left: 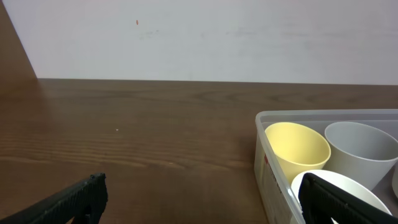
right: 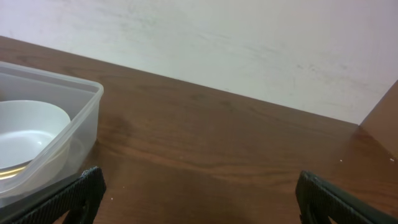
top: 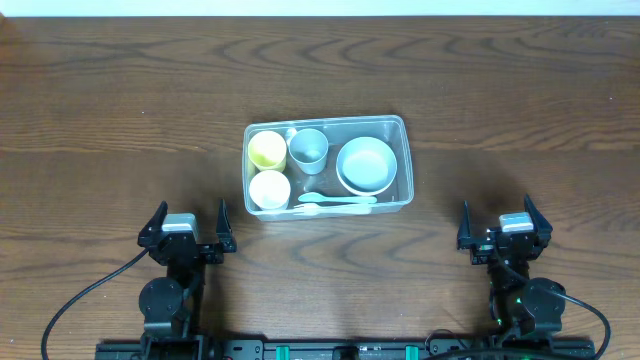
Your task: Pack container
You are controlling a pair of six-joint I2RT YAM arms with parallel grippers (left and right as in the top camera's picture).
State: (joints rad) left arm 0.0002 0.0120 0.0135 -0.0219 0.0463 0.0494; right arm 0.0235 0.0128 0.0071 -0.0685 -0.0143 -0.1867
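The clear container (top: 404, 150) sits at the table's middle. It holds a yellow cup (top: 267, 148), a grey cup (top: 309, 149), a white cup (top: 269, 188), a pale blue bowl (top: 366, 164) and a white spoon (top: 336, 201). My left gripper (top: 187, 227) is open and empty, near the front edge, left of the container. My right gripper (top: 505, 229) is open and empty, near the front edge, right of the container. The left wrist view shows the container's corner (left: 268, 163) with the yellow cup (left: 297, 148) and grey cup (left: 362, 149). The right wrist view shows the container's wall (right: 84, 121) and the bowl (right: 28, 134).
The wooden table (top: 120, 100) stretches around the container. A pale wall (left: 199, 37) stands behind the table's far edge.
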